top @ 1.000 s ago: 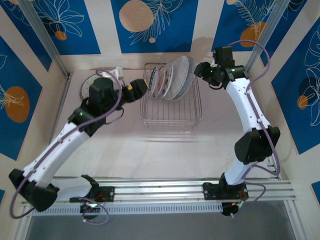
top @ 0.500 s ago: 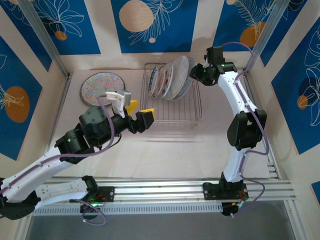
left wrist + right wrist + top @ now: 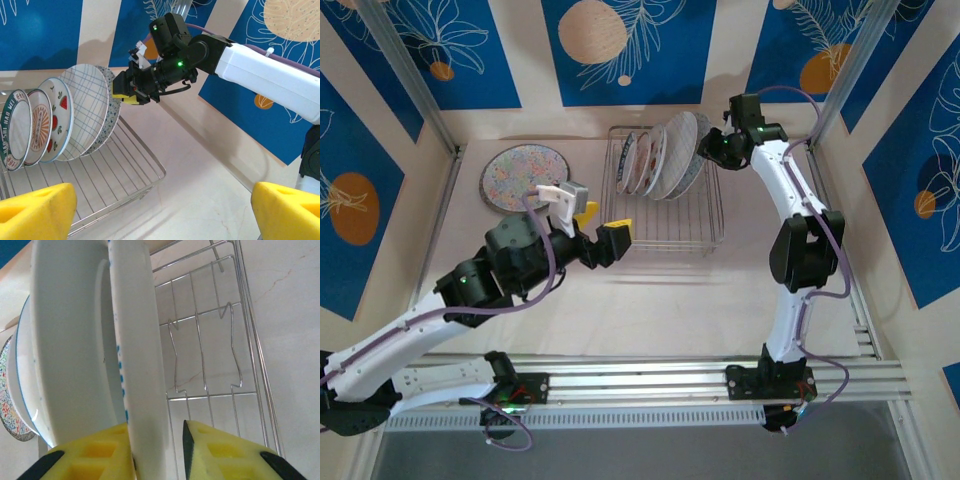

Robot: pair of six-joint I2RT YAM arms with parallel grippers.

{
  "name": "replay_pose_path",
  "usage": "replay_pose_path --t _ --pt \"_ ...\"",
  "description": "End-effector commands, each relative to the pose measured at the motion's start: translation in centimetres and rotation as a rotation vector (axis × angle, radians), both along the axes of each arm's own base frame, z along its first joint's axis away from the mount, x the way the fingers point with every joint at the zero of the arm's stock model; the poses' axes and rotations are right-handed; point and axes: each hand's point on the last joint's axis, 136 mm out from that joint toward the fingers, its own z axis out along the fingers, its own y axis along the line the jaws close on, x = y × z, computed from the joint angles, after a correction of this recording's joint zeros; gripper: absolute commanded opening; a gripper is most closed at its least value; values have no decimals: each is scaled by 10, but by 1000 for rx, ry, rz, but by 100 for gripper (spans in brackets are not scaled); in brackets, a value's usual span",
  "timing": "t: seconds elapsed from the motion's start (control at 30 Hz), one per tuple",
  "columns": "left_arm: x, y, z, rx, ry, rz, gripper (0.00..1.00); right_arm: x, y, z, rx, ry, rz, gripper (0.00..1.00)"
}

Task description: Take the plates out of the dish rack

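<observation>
The silver wire dish rack [image 3: 665, 228] stands at the back middle of the table with several plates [image 3: 655, 160] upright in its slots. The rightmost, a speckled grey plate [image 3: 111, 114], has its top rim between the yellow pads of my right gripper [image 3: 160, 455]. The left pad touches the rim [image 3: 142, 365]; a thin gap remains at the right pad, so the jaws are still open. A squiggle-patterned plate [image 3: 516, 178] lies flat on the table left of the rack. My left gripper [image 3: 603, 221] hovers wide open and empty off the rack's front-left corner.
Rack wires and slot dividers [image 3: 220, 365] lie bare to the right of the plates. Blue and beige walls close in the table at the back and sides. Bare tabletop [image 3: 210, 185] runs in front of the rack.
My left arm drew back from the squiggle plate toward the rack's front-left corner. The right gripper came down over the speckled plate's rim, and its jaws have narrowed around it.
</observation>
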Motion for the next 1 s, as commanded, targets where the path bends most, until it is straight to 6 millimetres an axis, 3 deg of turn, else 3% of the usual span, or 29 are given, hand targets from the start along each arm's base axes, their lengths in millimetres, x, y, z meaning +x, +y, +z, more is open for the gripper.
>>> replay_pose_path --t 0.0,0.37,0.6,0.77,0.97 --pt "-2 6 18 -1 -46 12 90 8 4 8 23 -26 26 30" --pt "2 9 39 5 -112 41 92 15 8 -2 26 -5 27 28" --pt "2 8 42 6 -119 41 92 16 11 -2 4 -2 27 19" --pt "2 10 45 6 -122 44 92 14 10 6 -36 -4 8 8" --pt "1 13 48 -5 -127 49 92 10 10 23 -91 -41 0 2"
